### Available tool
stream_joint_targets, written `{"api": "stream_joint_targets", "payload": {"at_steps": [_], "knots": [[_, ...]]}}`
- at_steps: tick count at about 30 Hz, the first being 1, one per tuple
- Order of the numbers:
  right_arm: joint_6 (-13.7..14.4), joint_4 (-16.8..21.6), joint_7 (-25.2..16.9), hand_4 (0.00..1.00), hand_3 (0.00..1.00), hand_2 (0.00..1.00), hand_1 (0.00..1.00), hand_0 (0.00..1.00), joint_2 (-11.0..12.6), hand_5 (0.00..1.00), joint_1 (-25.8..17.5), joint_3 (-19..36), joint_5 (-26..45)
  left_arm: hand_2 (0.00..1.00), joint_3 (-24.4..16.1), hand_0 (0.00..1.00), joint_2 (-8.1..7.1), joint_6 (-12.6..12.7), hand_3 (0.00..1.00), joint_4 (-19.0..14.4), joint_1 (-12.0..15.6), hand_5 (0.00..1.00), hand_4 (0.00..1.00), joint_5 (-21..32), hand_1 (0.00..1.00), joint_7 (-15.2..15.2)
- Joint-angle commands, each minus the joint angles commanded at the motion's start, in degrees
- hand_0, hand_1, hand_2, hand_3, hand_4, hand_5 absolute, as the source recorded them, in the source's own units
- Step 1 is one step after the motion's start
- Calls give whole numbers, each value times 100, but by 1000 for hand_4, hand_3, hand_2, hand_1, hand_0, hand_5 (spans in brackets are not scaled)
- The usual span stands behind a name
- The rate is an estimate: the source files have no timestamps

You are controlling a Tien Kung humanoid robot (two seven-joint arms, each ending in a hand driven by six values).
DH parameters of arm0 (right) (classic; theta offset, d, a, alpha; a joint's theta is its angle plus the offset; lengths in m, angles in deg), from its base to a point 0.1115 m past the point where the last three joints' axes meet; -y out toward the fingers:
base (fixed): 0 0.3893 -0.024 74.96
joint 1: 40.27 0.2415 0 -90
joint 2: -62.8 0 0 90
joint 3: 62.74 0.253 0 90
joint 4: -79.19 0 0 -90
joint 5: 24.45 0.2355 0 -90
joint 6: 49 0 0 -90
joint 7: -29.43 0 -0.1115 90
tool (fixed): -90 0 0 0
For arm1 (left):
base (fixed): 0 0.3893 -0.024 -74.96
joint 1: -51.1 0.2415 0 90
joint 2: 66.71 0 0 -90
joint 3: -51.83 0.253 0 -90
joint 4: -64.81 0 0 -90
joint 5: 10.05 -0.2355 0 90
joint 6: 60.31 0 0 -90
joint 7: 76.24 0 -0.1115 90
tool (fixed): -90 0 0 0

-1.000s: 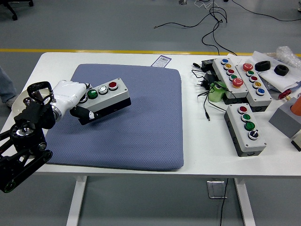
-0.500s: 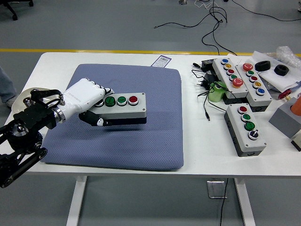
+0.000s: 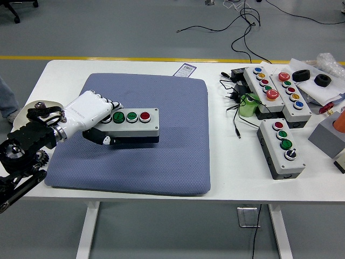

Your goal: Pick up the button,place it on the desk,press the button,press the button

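The left hand [image 3: 90, 116] comes in over the west edge of the blue pad [image 3: 161, 167], fingers and thumb clamped on the left end of the button box [image 3: 135, 124]. The box sits low over the pad's middle-left, its long axis running left to right away from the hand, so setting it down looks close. Right of the pad lie other button boxes [image 3: 281, 147]. No lettering is readable; a small barcoded slip [image 3: 186, 69] lies behind the pad.

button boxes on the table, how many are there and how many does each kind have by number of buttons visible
Box held by the left hand, over the blue mat, four buttons showing: 1
Long boxes at the far right, five buttons each: 2
Box near the right front, four controls: 1
Total: 4 boxes
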Motion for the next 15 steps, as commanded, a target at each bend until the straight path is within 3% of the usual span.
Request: {"api": "stream_joint_targets", "payload": {"at_steps": [4,5,10,11,15], "knots": [[-1,0,-1,332,633,706,672,598,2,153,10,-9,7,230,145,96,-32,-153,719,109,-82,363,833,0,155,23],[0,0,-1,331,633,706,671,598,3,153,14,-8,7,666,218,407,-40,-183,804,161,-112,363,836,0,564,34],[1,0,-5,331,633,706,671,598,4,153,21,7,-7,666,358,407,-65,-246,804,297,-156,363,836,0,564,54],[2,0,-6,331,633,706,671,598,3,152,22,14,-11,995,366,914,-70,-263,998,313,-155,379,889,0,923,49],[0,0,-6,331,633,706,671,598,0,152,23,34,-34,995,338,914,-69,-429,998,289,-126,379,889,0,923,-145]]}}
